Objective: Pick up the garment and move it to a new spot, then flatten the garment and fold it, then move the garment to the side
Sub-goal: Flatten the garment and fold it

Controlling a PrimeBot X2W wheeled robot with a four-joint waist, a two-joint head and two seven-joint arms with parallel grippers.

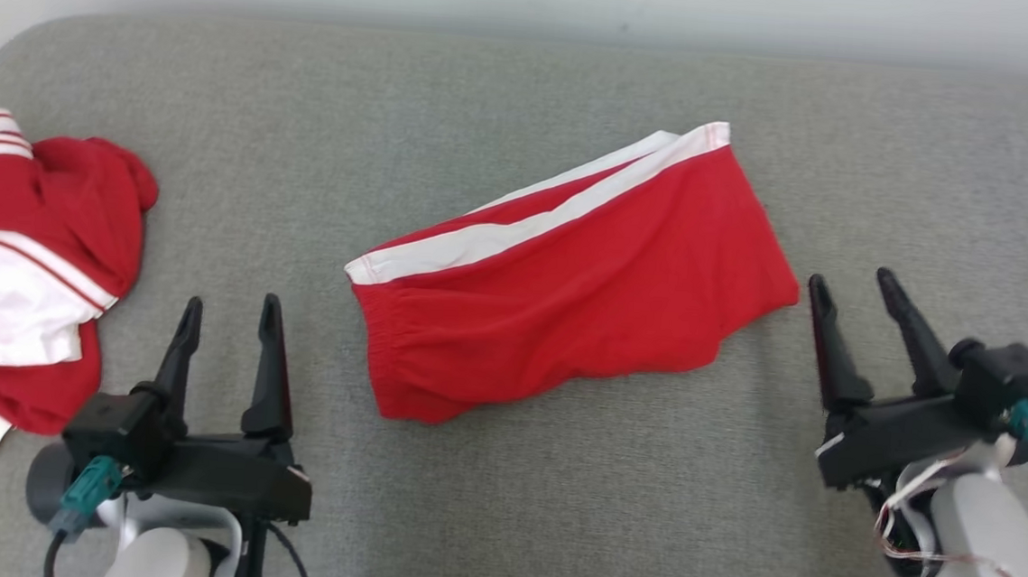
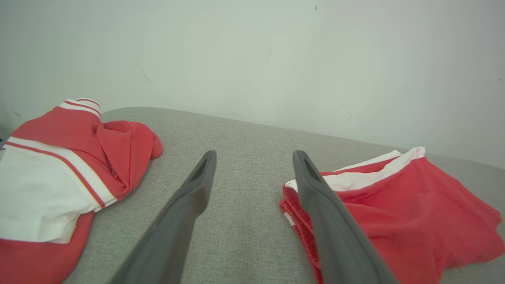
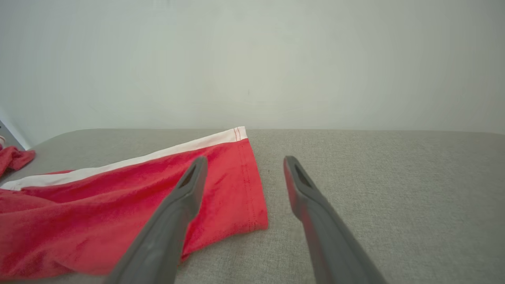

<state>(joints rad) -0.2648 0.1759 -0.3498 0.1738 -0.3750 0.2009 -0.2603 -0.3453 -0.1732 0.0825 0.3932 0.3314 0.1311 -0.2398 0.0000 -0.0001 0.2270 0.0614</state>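
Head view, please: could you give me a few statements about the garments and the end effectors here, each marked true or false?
1. The red shorts lie on the grey cushion, and neither end effector holds them. True.
2. The left end effector is shut on the shorts. False: its jaws stand open over bare cushion, apart from the shorts.
3. A second red and white garment lies bunched at the robot's left. True.
4. The right end effector touches that second garment. False: it is open near the right end of the shorts, on the far side from that garment.
5. The shorts carry a white stripe along their far edge. True.
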